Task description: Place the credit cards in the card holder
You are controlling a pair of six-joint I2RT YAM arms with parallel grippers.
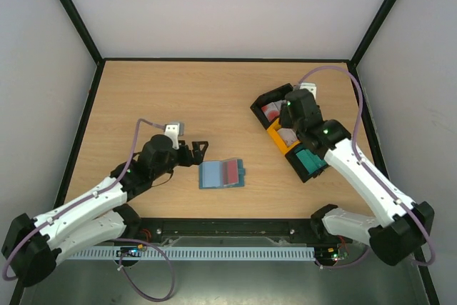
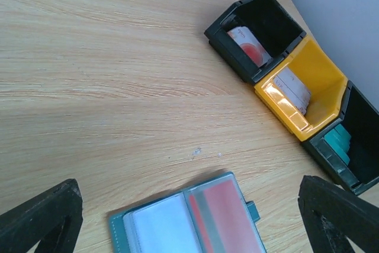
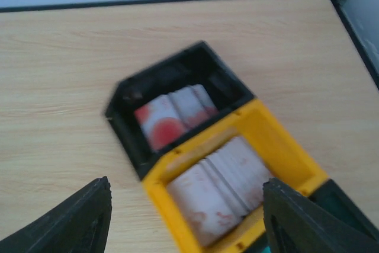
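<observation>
The teal card holder lies open on the table, and a reddish credit card shows through its right clear sleeve. My left gripper stands open just left of the card holder; in the left wrist view its fingers straddle the holder, nothing between them. White credit cards with red marks stand in the black bin, and more cards in the yellow bin. My right gripper hangs open above the yellow bin, holding nothing.
The three-bin tray sits at the right: black bin, yellow bin, black bin holding teal items. Black frame rails and white walls border the table.
</observation>
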